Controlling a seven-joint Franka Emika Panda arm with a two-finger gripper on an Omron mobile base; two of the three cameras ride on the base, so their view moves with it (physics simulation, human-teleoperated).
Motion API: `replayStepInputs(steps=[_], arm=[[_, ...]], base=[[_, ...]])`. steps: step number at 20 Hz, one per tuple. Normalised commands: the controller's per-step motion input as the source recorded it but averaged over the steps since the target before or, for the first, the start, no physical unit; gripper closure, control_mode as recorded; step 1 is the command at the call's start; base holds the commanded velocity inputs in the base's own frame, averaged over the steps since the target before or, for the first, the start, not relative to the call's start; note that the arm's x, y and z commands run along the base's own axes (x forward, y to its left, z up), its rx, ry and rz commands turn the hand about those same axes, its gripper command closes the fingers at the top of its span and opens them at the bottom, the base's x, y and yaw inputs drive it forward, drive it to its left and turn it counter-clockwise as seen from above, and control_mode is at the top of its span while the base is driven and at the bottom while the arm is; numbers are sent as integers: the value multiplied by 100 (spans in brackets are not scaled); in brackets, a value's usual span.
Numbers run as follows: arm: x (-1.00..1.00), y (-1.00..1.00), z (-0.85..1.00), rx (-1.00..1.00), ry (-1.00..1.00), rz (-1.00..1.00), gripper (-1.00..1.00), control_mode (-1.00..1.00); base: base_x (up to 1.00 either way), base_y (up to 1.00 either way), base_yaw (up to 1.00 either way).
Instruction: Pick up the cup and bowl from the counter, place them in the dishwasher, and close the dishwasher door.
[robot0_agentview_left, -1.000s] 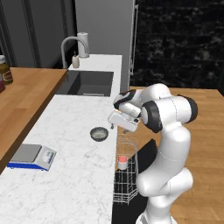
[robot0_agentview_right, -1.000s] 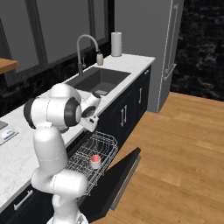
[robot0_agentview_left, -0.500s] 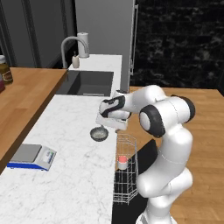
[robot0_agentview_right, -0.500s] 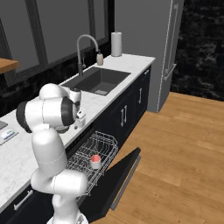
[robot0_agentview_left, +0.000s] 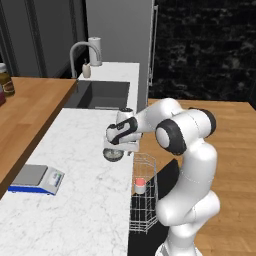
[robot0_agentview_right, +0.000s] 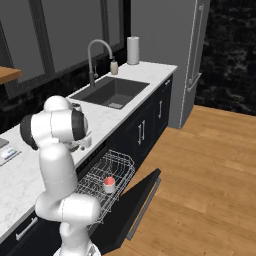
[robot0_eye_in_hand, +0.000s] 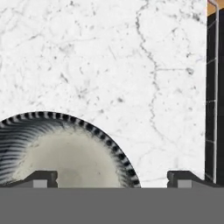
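Observation:
The dark grey bowl (robot0_agentview_left: 113, 155) rests on the white marble counter (robot0_agentview_left: 75, 150) near its right edge. My gripper (robot0_agentview_left: 120, 148) hangs just above it, pointing down and open, with nothing held. In the hand view the bowl (robot0_eye_in_hand: 65, 151) lies at the lower left. One fingertip (robot0_eye_in_hand: 43, 177) is over its pale inside and the other stands over bare counter (robot0_eye_in_hand: 131, 65). The red-pink cup (robot0_agentview_left: 140, 185) stands upright in the dishwasher's white wire rack (robot0_agentview_left: 142, 210), which is pulled out. The dishwasher door (robot0_agentview_right: 137, 200) hangs open, and the cup (robot0_agentview_right: 109, 184) sits in the rack (robot0_agentview_right: 117, 165) above it.
A blue-edged scale (robot0_agentview_left: 35, 179) lies on the counter's near left. The sink (robot0_agentview_left: 100, 94) and faucet (robot0_agentview_left: 80, 52) are further back, with a paper towel roll (robot0_agentview_right: 133, 50) behind. A wooden top (robot0_agentview_left: 25, 115) carrying a jar (robot0_agentview_left: 6, 80) runs along the left. The fridge (robot0_agentview_right: 185, 60) stands at the counter's end.
My gripper has swung left from above the rack to over the bowl and come down close to it, staying open. The cup and the bowl have not moved.

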Motion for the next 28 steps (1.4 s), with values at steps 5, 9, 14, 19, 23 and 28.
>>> replayStepInputs(steps=[5, 9, 14, 19, 23, 28], arm=[[0, 7, -22, -7, 0, 0, 100, -100], [0, 0, -2, -1, -5, 0, 100, -100], [-42, -40, -7, 0, -4, -17, 100, -100], [-60, -70, 1, 2, -2, -22, 100, -100], [-76, -86, 12, 8, -1, -8, 100, -100], [-64, -87, 15, 10, -1, -2, 100, -100]], base=[[0, 0, 0], [0, 0, 0], [0, 0, 0], [0, 0, 0], [0, 0, 0], [0, 0, 0]])
